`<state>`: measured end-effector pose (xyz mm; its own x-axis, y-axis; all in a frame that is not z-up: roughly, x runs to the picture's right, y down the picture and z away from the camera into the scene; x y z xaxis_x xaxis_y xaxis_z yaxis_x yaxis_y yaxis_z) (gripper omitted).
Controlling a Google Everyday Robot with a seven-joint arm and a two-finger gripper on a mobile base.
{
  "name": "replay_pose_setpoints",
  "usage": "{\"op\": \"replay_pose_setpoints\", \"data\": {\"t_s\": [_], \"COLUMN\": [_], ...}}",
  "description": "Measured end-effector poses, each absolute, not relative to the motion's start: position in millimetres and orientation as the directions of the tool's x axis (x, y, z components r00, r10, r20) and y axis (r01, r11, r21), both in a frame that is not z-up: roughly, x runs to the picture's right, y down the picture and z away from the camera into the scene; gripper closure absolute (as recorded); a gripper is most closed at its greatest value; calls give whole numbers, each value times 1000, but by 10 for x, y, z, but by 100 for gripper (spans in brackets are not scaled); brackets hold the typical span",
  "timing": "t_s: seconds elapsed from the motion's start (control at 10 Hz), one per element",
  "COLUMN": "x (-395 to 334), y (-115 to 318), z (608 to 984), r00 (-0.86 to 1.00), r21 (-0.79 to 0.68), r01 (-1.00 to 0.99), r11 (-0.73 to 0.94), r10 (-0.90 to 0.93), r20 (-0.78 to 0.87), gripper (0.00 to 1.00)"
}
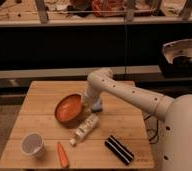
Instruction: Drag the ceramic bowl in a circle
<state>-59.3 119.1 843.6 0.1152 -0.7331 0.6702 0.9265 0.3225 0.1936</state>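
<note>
The ceramic bowl (68, 108) is orange-red, wide and shallow, and sits near the middle of the wooden table (39, 92), tilted slightly toward me. My white arm reaches in from the right, bends over the table and comes down at the bowl's right rim. The gripper (86, 102) is at that rim, between the bowl and a small blue-grey object; the arm's wrist hides most of it.
A blue-grey object (96, 106) stands just right of the gripper. A white bottle (85, 128) lies in front of the bowl. A white cup (32, 145) and a carrot (63, 155) sit front left, and a black striped object (119, 149) front right.
</note>
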Motion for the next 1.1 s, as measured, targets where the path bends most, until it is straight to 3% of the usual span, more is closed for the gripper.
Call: {"op": "replay_pose_setpoints", "data": {"t_s": [0.4, 0.7, 1.1], "x": [-1128, -1914, -2359], "y": [1459, 1584, 1351], "z": [8342, 8356, 8465], "r00": [25, -69, -118], "r21": [228, 272, 302], "r01": [943, 947, 944], "r11": [244, 171, 133], "r10": [-733, -719, -720], "r20": [680, 691, 684], "gripper": [100, 100, 100]}}
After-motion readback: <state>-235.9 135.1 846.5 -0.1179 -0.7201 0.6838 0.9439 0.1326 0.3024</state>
